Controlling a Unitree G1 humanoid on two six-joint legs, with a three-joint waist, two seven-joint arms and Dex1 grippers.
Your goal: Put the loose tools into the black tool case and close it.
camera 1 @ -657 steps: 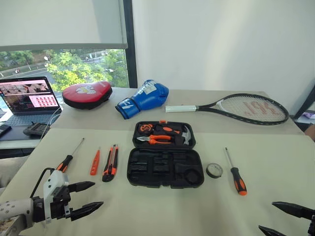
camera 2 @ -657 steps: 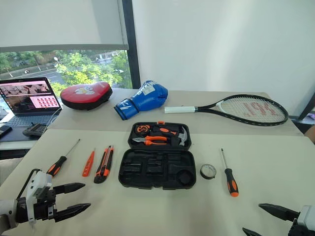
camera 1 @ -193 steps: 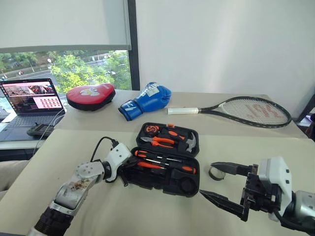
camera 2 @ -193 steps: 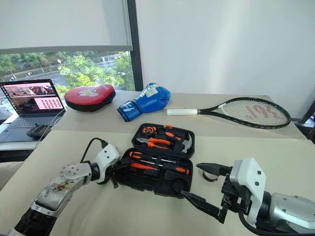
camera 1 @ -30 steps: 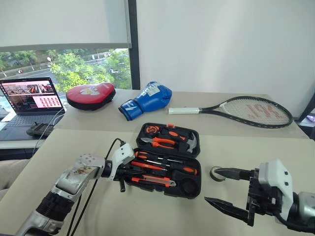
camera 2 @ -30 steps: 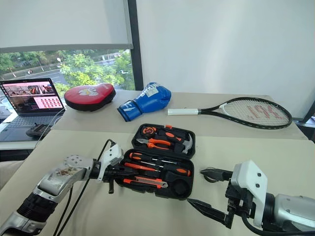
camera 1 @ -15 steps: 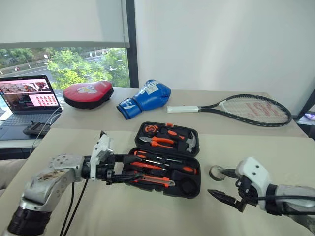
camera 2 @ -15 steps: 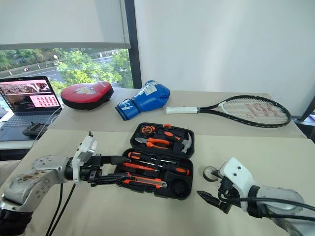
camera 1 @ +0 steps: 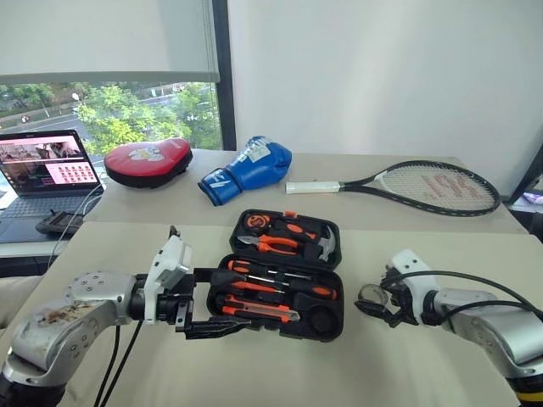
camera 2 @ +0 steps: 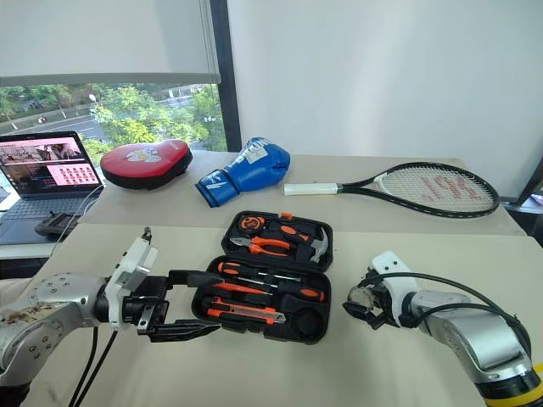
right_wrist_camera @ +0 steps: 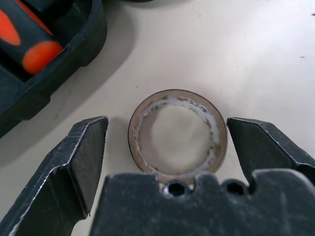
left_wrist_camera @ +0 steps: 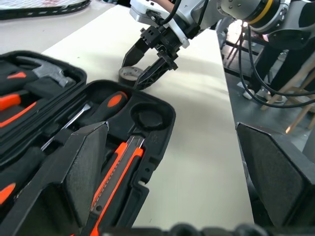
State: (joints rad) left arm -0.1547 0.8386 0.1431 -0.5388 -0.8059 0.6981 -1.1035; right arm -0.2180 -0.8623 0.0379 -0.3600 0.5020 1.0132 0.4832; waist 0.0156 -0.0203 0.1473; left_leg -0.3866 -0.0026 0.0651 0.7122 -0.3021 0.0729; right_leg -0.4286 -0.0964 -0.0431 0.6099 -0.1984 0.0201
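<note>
Black textured plastic forms the tool case (camera 1: 280, 280), which you see lying open at the centre of the frame on the beige table (camera 1: 271, 365). Its lid half holds orange-handled pliers (camera 1: 270, 243) and a hammer (camera 1: 321, 242); its near half holds two long screwdrivers (camera 1: 276, 284) and the orange-black utility knife (camera 1: 259, 309), with a round slot bare at lower right. Your small dark tape roll (right_wrist_camera: 177, 135) lies flat on the table just right of the case, pale inside its ring. Your right gripper (right_wrist_camera: 179, 140) is spread wide with one finger on either side of the roll, not touching. Your left gripper (camera 1: 222, 298) hangs spread at the case's left edge, holding nothing.
</note>
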